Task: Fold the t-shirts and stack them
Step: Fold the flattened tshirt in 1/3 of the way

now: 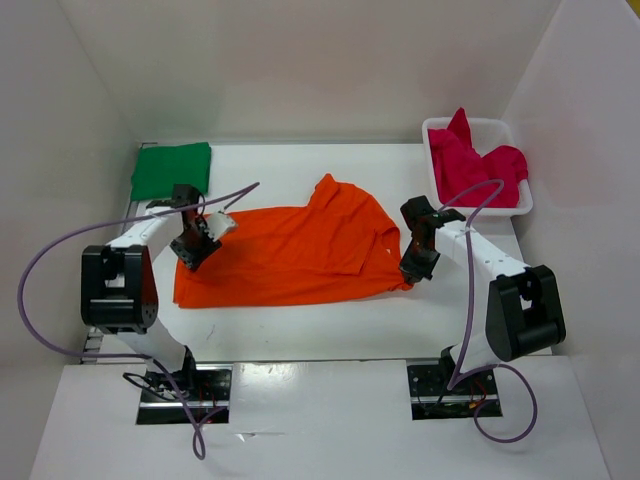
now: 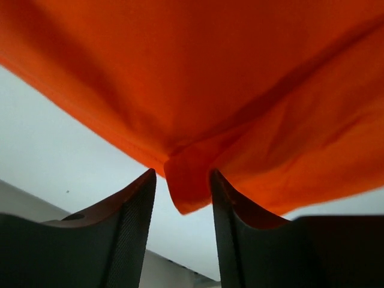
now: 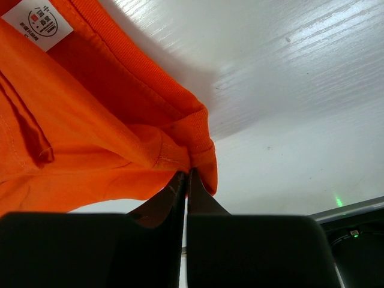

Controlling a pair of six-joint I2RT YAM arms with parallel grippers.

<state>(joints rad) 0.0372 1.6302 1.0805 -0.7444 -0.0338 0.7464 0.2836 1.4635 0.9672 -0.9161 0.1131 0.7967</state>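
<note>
Your orange t-shirt (image 1: 300,255) lies spread across the middle of the white table (image 1: 300,335). It is light, limp cloth that will likely sag and drag rather than hold a shape, so take it by hems and corners. Your right gripper (image 1: 412,272) is pinched tight on the shirt's right-hand edge, while your left gripper (image 1: 190,256) stands half spread around a corner of the left edge without clamping it. There is open table nearer and farther than the shirt for a fold, but mind the folded green t-shirt (image 1: 172,170) far left and the white basket (image 1: 500,128) holding the magenta-red t-shirt (image 1: 475,165) far right.
</note>
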